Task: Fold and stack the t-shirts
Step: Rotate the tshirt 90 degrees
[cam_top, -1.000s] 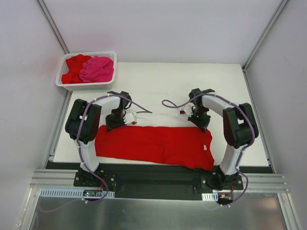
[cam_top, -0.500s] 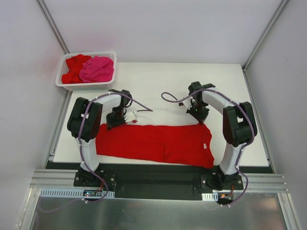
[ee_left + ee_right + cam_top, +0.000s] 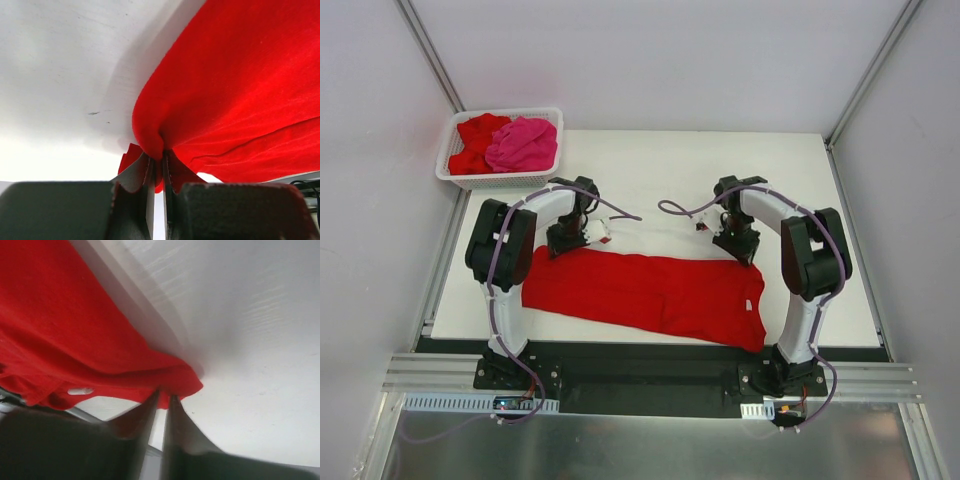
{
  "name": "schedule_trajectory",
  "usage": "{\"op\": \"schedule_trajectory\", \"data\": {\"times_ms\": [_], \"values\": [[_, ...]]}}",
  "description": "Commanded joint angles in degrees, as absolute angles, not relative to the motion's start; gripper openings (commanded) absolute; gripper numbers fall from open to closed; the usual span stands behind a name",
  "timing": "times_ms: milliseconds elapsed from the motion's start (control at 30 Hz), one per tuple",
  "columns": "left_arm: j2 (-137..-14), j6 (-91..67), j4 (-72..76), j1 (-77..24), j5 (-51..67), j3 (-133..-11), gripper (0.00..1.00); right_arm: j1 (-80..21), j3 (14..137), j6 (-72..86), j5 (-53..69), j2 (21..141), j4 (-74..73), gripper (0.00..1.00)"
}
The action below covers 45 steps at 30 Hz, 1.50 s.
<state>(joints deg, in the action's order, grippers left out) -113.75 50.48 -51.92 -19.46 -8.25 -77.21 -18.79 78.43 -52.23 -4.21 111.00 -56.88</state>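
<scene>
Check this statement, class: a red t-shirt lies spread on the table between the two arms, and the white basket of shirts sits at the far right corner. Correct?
No: the top external view shows the white basket at the far left corner, not the right. The rest stands.

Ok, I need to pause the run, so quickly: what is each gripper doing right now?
Left gripper: closed, pinching a fold of the red t-shirt.
Right gripper: opening at the edge of the same red t-shirt.
</scene>
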Motion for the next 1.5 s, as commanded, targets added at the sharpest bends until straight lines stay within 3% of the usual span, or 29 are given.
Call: {"op": "schedule_trajectory", "data": {"times_ms": [0, 67, 100, 133, 333, 367, 500, 600, 1100, 1167, 1200, 1267, 1467], "values": [[-113.5, 50.3, -53.3, -19.4, -9.8, -77.7, 0.02, -17.8, 76.9, -53.9, -6.5, 109.3, -59.8, 0.43], [-113.3, 50.3, -53.3, -19.4, -9.8, -77.4, 0.01, -17.4, 76.0, -54.1, -7.3, 107.8, -58.9, 0.54], [-113.3, 50.2, -53.3, -19.4, -9.8, -77.2, 0.01, -16.8, 75.8, -54.1, -7.5, 107.3, -58.5, 0.68], [-113.4, 50.1, -53.3, -19.4, -9.8, -77.0, 0.02, -16.5, 75.2, -54.3, -7.9, 107.0, -57.9, 0.71], [-113.5, 49.6, -53.4, -19.5, -9.9, -76.8, 0.02, -14.9, 73.7, -54.1, -7.9, 106.3, -54.1, 0.73], [-113.4, 49.6, -53.4, -19.5, -10.0, -76.8, 0.01, -14.9, 73.6, -53.9, -7.4, 106.5, -53.8, 0.72], [-113.2, 49.5, -53.5, -19.5, -10.6, -76.9, 0.01, -14.4, 73.7, -53.6, -5.3, 107.4, -53.6, 0.49], [-113.0, 49.5, -53.7, -19.5, -11.0, -77.0, 0.01, -14.4, 74.1, -54.0, -2.6, 108.1, -55.1, 0.43], [-113.1, 49.4, -54.0, -19.5, -11.2, -77.7, 0.01, -14.2, 73.6, -55.9, -0.7, 110.4, -59.7, 0.41], [-113.1, 49.2, -54.0, -19.5, -11.1, -77.7, 0.01, -14.2, 73.5, -55.9, -0.5, 110.6, -59.9, 0.32], [-113.1, 49.1, -53.9, -19.5, -11.1, -77.7, 0.01, -14.1, 73.7, -55.8, -0.5, 110.6, -59.9, 0.14], [-113.1, 49.1, -53.9, -19.5, -11.1, -77.7, 0.01, -14.1, 73.9, -55.6, -0.5, 110.7, -59.9, 0.01], [-113.0, 49.4, -53.9, -19.5, -11.4, -78.2, 0.01, -13.0, 75.3, -55.5, -3.6, 111.1, -59.0, 0.01]]}}
